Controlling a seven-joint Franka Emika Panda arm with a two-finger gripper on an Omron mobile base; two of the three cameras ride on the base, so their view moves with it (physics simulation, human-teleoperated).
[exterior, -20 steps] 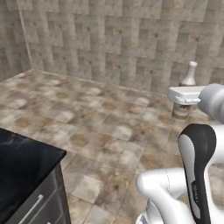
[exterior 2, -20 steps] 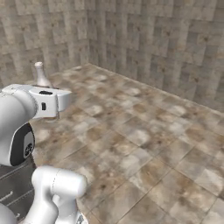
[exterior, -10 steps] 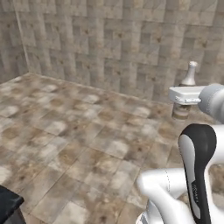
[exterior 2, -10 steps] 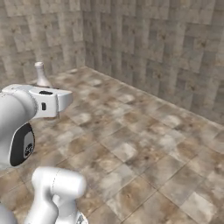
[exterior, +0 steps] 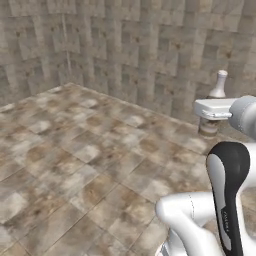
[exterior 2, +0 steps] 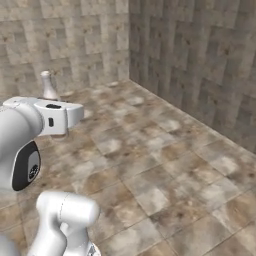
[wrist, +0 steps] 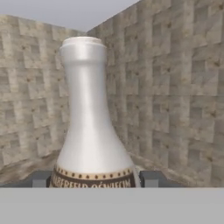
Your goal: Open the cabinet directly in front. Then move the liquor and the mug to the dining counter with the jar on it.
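The liquor (wrist: 89, 131), a pale beige-white bottle with a narrow neck and a brown label band, stands upright between my two dark fingertips (wrist: 41, 178). My gripper (wrist: 96, 178) is shut on its middle. In the left base view the liquor (exterior: 218, 90) rises above my white hand at the right, with the gripper (exterior: 209, 121) around its middle. In the right base view the liquor (exterior 2: 48, 86) shows at the left, above the gripper (exterior 2: 58, 128). The bottle hangs high over the floor. The cabinet, mug, dining counter and jar are out of view.
A mottled brown tiled floor (exterior: 90, 160) spreads ahead. Stone-tiled walls (exterior: 125, 55) meet in a room corner (exterior 2: 129, 45). My own white arm with its dark joints fills the lower part of both base views.
The whole picture has swung: the base has turned. A black counter corner has left the lower left of the left base view. The bottle stays held in the gripper.
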